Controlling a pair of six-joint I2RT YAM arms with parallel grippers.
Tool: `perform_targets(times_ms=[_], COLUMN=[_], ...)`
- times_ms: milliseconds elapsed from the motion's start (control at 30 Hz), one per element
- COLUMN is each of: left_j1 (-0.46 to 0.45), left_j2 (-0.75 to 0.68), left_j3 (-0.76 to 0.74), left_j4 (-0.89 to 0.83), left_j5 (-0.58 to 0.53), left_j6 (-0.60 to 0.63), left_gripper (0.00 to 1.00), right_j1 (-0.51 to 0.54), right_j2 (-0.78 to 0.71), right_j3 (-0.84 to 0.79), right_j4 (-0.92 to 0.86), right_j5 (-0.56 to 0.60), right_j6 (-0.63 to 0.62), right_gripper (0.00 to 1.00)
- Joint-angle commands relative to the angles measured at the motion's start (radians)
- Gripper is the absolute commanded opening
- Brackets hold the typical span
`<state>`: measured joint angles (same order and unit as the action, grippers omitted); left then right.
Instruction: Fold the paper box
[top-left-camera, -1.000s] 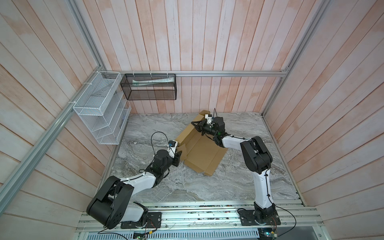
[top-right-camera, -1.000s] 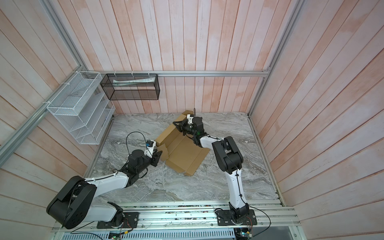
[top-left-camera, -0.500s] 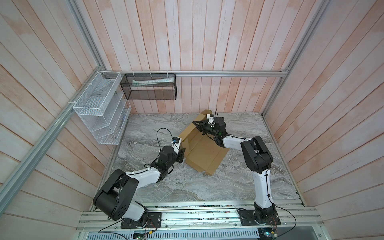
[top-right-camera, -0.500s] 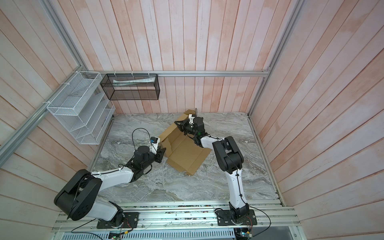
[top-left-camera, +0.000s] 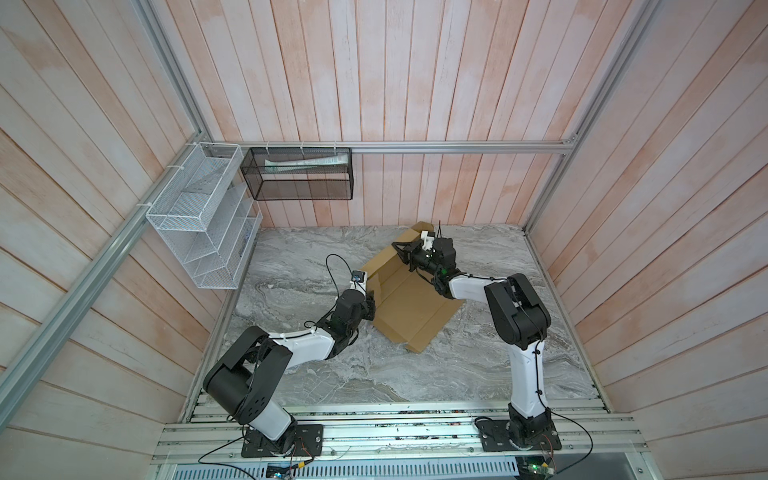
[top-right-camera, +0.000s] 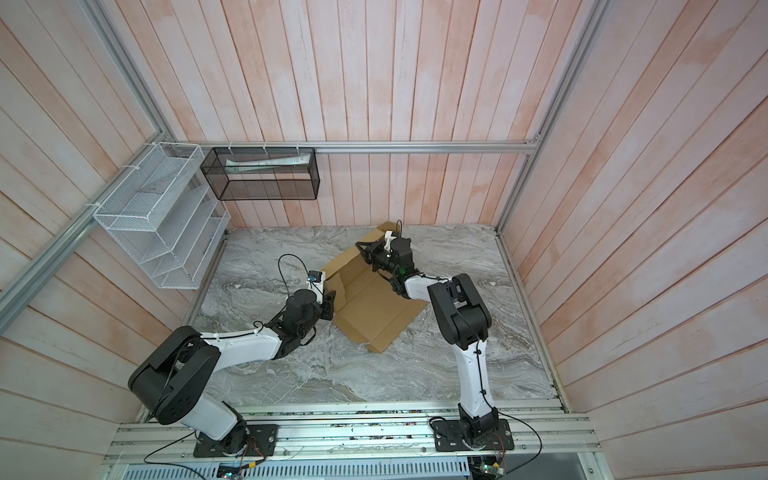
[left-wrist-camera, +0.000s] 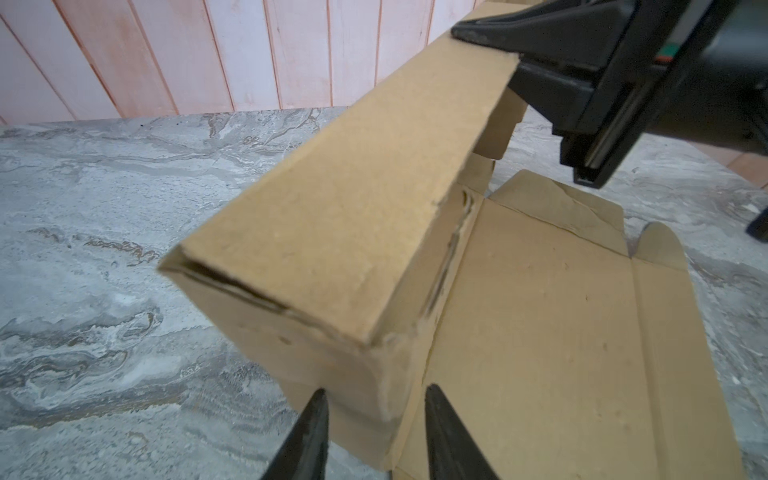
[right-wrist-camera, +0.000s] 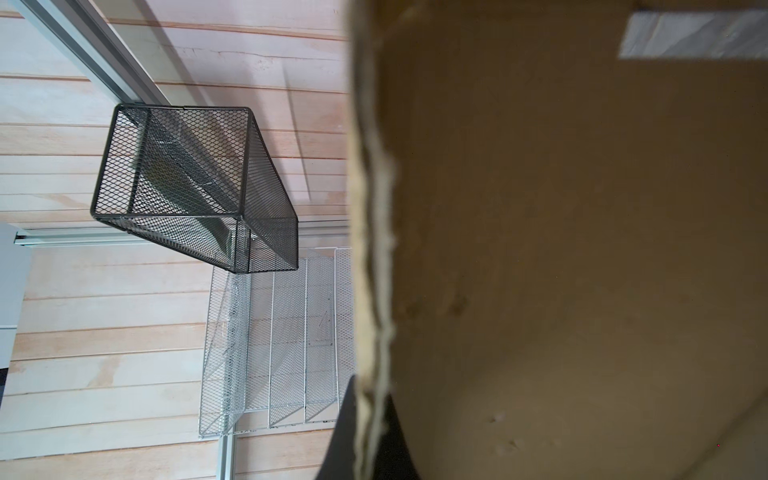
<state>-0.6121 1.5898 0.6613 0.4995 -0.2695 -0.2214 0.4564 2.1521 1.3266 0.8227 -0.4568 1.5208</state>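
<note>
Left gripper (left-wrist-camera: 376, 390) showed only its two black fingertips (left-wrist-camera: 316, 419) in the left wrist view, cut off by the frame edge. In both top views the arm's own wrist covered most of it. The jaws stood partly apart, straddling a low corner of the paper box (left-wrist-camera: 540, 332), a tan-brown corrugated cardboard sheet with creases and flaps. Whether they pressed on the cardboard could not be made out.

The paper box lay on the grey marbled table top (top-left-camera: 311, 374), below and to the right of the black wire-mesh basket (top-left-camera: 299, 191) in both top views, well apart from it. Its wide panel lay flat, inner face up, and spread away from the basket. One long side wall stood raised, with its top strip folded over. That wall's long axis ran diagonally, from the corner at the left gripper back toward the wall on which the basket hung.

Right gripper (top-left-camera: 402, 255) sat about midway along that raised wall, to the right of the basket, clamped tight on the folded strip's long edge. In the right wrist view blurred cardboard filled most of the frame and hid the rest of the box, with a frayed edge pinched between the dark fingers.
</note>
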Motion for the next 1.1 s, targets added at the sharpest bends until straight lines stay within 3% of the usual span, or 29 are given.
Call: perform_targets(times_ms=[0,567,1067], left_j1=[-0.002,-0.011,-0.011], left_j2=[0.025,0.075,0.074], left_j3=[0.046,0.093,0.081], left_j4=[0.004,0.012,0.050], left_j5=[-0.076,-0.222,-0.242], left_j6=[-0.031,-0.006,0.041], left_gripper=[0.37,0.20,0.08], right_j1=[0.031,0.033,0.039], right_j2=[-0.038,-0.085,-0.101], right_j3=[-0.039,-0.110,-0.121], right_j4=[0.014,0.052,0.040], right_j5=[-0.052,-0.033,-0.021], right_j6=[0.022,0.031,0.028], right_gripper=[0.00,0.00,0.00])
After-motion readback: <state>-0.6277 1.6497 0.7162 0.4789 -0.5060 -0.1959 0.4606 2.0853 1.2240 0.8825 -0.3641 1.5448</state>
